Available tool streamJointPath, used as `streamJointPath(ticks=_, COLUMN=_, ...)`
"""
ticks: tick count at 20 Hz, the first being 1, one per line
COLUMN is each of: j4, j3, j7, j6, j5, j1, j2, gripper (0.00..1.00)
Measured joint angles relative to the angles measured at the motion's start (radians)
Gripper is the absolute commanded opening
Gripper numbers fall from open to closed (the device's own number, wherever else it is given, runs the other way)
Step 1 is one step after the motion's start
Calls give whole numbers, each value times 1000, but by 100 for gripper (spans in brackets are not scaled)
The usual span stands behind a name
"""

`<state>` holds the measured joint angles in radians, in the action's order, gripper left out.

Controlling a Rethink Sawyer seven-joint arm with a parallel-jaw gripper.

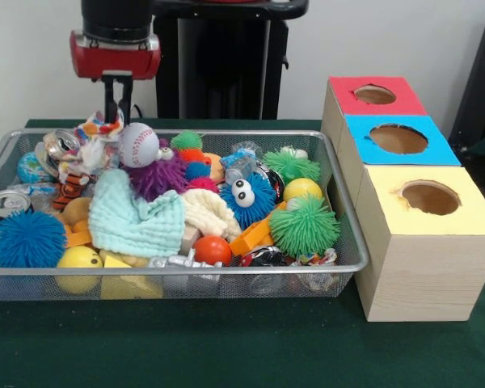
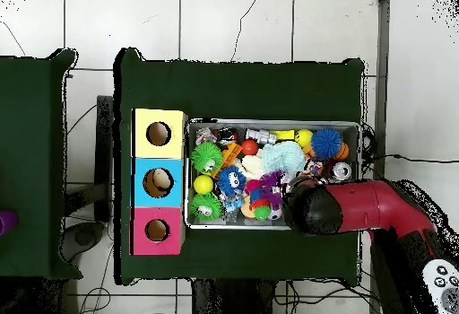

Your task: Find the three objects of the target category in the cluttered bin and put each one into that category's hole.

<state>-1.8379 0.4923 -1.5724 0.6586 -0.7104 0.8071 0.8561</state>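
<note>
A: What is covering the table (image 1: 226, 347)?
B: A dark green cloth is covering it, edge to edge.
A: And what is sitting directly on it?
B: The cluttered bin (image 1: 186, 279) is resting there, and a wooden box row (image 1: 412, 267) with red, blue and yellow tops is standing just beside it.

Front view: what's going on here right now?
The Sawyer's gripper hangs over the far corner of the cluttered bin, right at a multicoloured toy, near the baseball. Whether it grips anything can't be told. Beside the bin stand the red box, blue box and yellow box, each with a hole.
</note>
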Motion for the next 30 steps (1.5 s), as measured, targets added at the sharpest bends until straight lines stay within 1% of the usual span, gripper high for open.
streamJointPath(ticks=3, j4=-7, j3=0, j7=0, j6=40, j5=25, j1=-21, j2=44, gripper=0)
streamJointPath(ticks=8, j4=-9, j3=-1, j7=0, j6=77, j5=47, j1=-43, j2=95, gripper=0)
streamJointPath(ticks=12, j4=-10, j3=-6, j7=0, j6=107, j5=58, j1=-64, j2=127, gripper=0)
streamJointPath(ticks=14, j4=-10, j3=-12, j7=0, j6=136, j5=59, j1=-89, j2=150, gripper=0)
streamJointPath(ticks=18, j4=-10, j3=-19, j7=0, j6=174, j5=63, j1=-126, j2=175, gripper=0)
streamJointPath(ticks=22, j4=-10, j3=-24, j7=0, j6=191, j5=68, j1=-153, j2=191, gripper=0)
streamJointPath(ticks=23, j4=-10, j3=-27, j7=0, j6=198, j5=72, j1=-171, j2=200, gripper=0)
streamJointPath(ticks=27, j4=-10, j3=-36, j7=0, j6=200, j5=79, j1=-205, j2=210, gripper=0)
streamJointPath(ticks=30, j4=-10, j3=-52, j7=0, j6=200, j5=84, j1=-250, j2=216, gripper=0)
